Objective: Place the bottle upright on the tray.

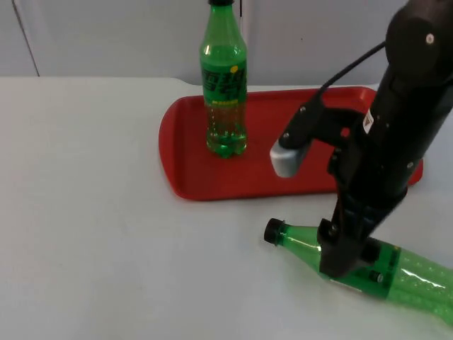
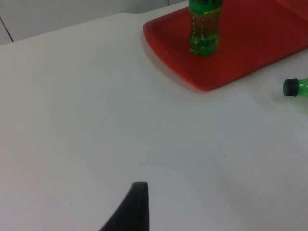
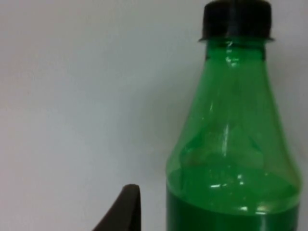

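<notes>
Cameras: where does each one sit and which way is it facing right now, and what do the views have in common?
Top view: fixed, looking down and forward over the white table at the red tray, the upright bottle and the lying bottle; the right gripper is down over the lying bottle.
Left wrist view: the left arm waits, looking along the left gripper across the table toward the tray.
Right wrist view: close along the right gripper onto the lying bottle's neck and cap.
Shared: the lying bottle appears in all three.

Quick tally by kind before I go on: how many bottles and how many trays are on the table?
Green plastic bottles: 2, one upright on the tray, one lying on the table under the right gripper
Red plastic trays: 1
Total: 3
</notes>
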Robot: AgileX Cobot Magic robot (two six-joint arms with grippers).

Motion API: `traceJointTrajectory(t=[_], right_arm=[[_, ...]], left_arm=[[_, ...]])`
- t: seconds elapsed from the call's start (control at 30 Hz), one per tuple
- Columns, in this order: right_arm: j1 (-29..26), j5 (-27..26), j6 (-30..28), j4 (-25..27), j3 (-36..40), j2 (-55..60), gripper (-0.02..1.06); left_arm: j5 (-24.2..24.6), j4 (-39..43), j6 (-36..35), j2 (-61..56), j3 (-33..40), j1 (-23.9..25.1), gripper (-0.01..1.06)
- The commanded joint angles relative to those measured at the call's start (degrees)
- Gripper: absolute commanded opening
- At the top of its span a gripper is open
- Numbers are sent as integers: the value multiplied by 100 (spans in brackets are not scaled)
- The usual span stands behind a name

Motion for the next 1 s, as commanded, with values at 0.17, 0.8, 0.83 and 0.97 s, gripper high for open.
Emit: traceJointTrajectory(t=[0.17, 0.8, 0.83, 0.97], right_arm=[[31, -466, -73, -152, 399, 56, 105], [31, -829, -23, -141, 410, 685, 96], [31, -834, -23, -141, 410, 732, 93], [31, -861, -23, -141, 410, 775, 82]], left_arm=[[-52, 25, -29, -25, 27, 21, 105], [-52, 25, -29, -25, 27, 21, 105], [-52, 25, -29, -25, 27, 21, 105], [-52, 25, -29, -25, 27, 21, 105]])
